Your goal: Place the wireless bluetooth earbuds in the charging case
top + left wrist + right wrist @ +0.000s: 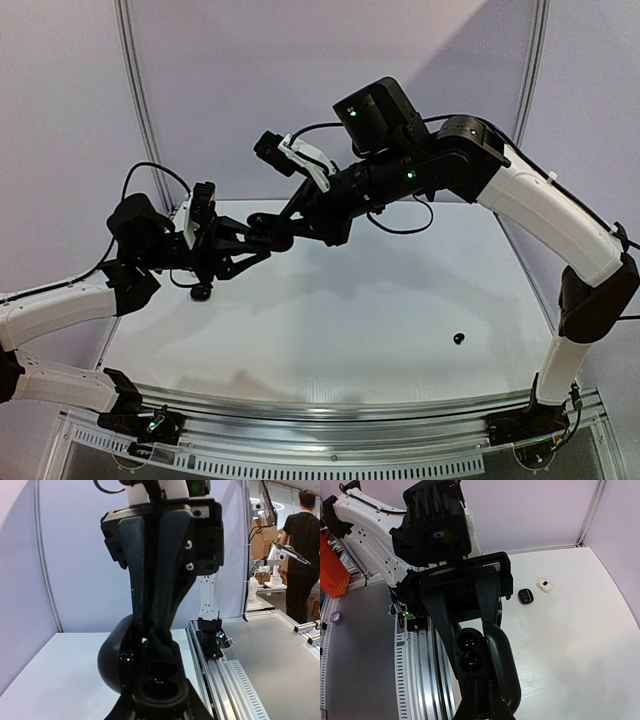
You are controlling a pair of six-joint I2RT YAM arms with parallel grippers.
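- Black plastic charging case (157, 682) is held up in the air above the white table (330, 330). In the top view this is the upper left part, where the two arms meet.
- Its lid (112, 660) is open and stands at the left side of the case in the left wrist view. Two round wells face the camera, one above the other. They are dark and shiny, and I cannot tell if something sits inside them.
- The left jaws pinch the case from both sides, at the bottom of the left wrist view.
- The right jaws come down from the top of the same view. Their tips are pressed close together and touch the case at the rim of the upper well. I cannot tell whether an earbud is between the tips.
- A small black case (525, 596) and a small whitish case (544, 584) lie on the table just beside each other, right of the centre in the right wrist view, well apart from the held case.
- A lone black earbud (459, 338) lies in the lower right part of the table in the top view, well apart from both jaws.
- The left arm (50, 310) reaches in from the left edge, and the right arm (545, 215) bends over from the right.
- A person in black clothes (302, 555) stands at the right edge of the left wrist view, beyond a metal rail (215, 670).
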